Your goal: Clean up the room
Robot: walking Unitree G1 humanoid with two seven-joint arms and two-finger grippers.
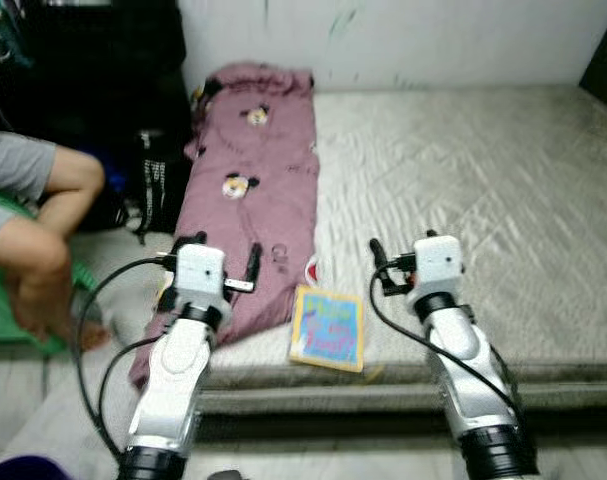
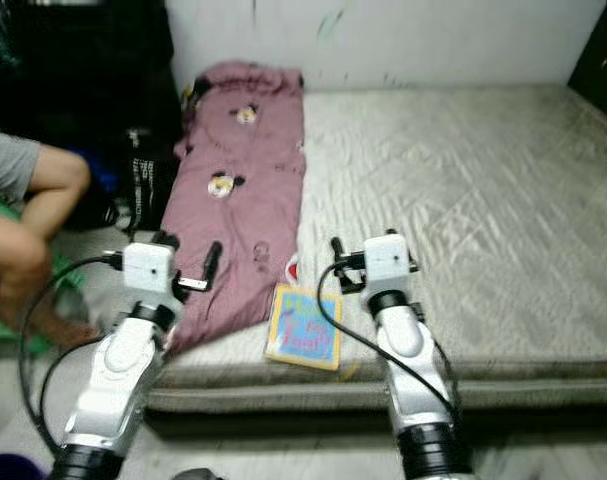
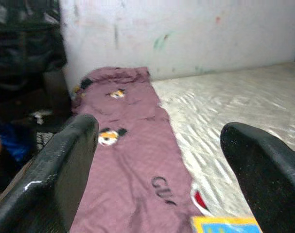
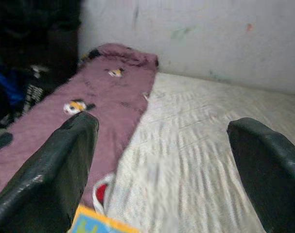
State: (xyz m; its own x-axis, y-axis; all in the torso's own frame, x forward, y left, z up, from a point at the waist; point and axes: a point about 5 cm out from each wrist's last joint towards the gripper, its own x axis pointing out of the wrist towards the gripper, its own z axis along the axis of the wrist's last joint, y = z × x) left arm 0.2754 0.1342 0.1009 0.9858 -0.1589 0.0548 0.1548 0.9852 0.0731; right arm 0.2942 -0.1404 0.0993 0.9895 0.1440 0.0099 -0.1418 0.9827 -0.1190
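Grey mattress w/ pink blanket, book.

A mauve blanket printed with cartoon mouse heads covers the bed's left side; the mattress is pale grey-beige. Near the edge lies a yellow-bordered blue book.

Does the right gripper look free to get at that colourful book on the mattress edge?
Probably yes. The book lies flat, uncovered, between both arms; the right gripper hovers open just beside it, with nothing between.
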